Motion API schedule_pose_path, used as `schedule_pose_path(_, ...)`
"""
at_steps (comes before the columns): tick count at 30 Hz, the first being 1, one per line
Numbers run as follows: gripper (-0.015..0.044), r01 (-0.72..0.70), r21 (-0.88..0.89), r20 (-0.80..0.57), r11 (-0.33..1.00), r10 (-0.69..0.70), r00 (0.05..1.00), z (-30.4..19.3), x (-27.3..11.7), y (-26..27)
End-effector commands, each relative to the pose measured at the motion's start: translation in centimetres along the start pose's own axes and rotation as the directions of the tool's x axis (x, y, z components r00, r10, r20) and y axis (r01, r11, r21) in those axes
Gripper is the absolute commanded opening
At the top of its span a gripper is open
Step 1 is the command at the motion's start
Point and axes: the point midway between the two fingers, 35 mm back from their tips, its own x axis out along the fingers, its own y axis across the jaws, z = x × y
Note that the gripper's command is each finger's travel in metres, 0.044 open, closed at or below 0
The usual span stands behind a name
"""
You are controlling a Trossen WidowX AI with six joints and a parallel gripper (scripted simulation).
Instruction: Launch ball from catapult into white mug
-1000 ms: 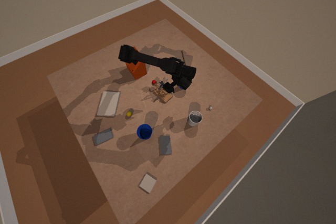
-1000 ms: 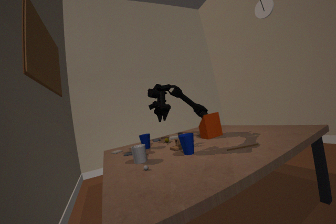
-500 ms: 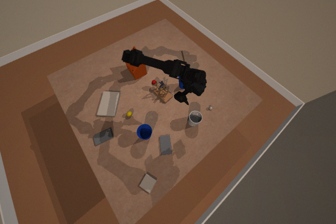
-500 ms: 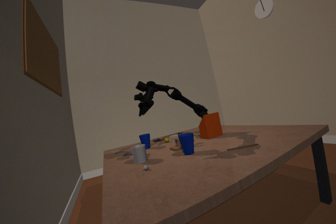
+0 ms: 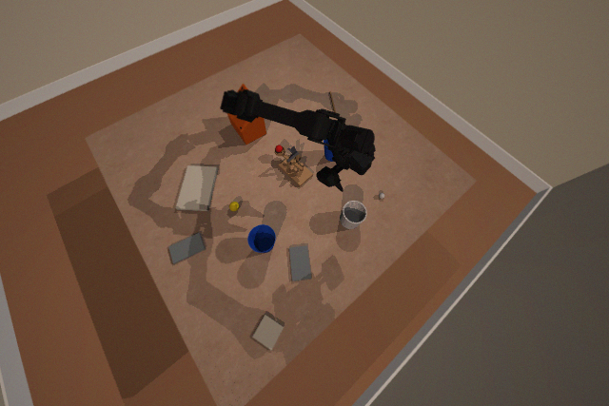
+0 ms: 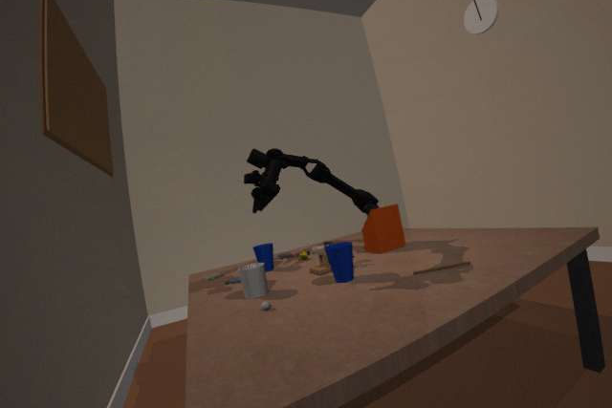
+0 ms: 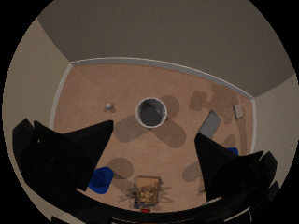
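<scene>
The red ball (image 5: 279,148) (image 7: 146,210) sits at the cup end of the wooden catapult (image 5: 302,177) (image 6: 319,269) (image 7: 149,182). The catapult's far end faces roughly toward the white mug (image 5: 346,222) (image 6: 253,282) (image 7: 151,122) in the wrist view. The mug stands upright, its visible inside dark. My gripper (image 5: 339,187) (image 6: 256,210) (image 7: 156,133) is open and empty. It hangs high above the table, beyond the catapult on the mug's side, touching nothing. The catapult's arm details are too small to make out.
Blue cups (image 5: 262,238) (image 5: 328,150) (image 6: 264,256) (image 6: 340,263) stand on either side. A small white ball (image 5: 382,195) (image 6: 266,305) (image 7: 108,106) lies near the mug. A yellow object (image 5: 234,205), an orange block (image 5: 250,131) (image 6: 384,230), a stick (image 6: 442,268) and several flat slabs lie around.
</scene>
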Motion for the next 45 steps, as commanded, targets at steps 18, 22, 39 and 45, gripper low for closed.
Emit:
schedule_pose_path(18, 0.0, 0.007, -0.004, 0.0, 1.0, -0.007, 1.0, 0.0, 0.1, -0.1)
schedule_pose_path(22, 0.0, 0.007, -0.004, 0.0, 1.0, -0.007, 1.0, 0.0, 0.1, -0.1)
schedule_pose_path(39, 0.0, -0.043, -0.392, -0.226, 0.919, -0.051, 0.973, -10.0, 1.2, 6.7)
schedule_pose_path(45, 0.0, -0.085, -0.546, -0.31, 0.834, -0.107, 0.945, -14.7, 1.2, 8.4)
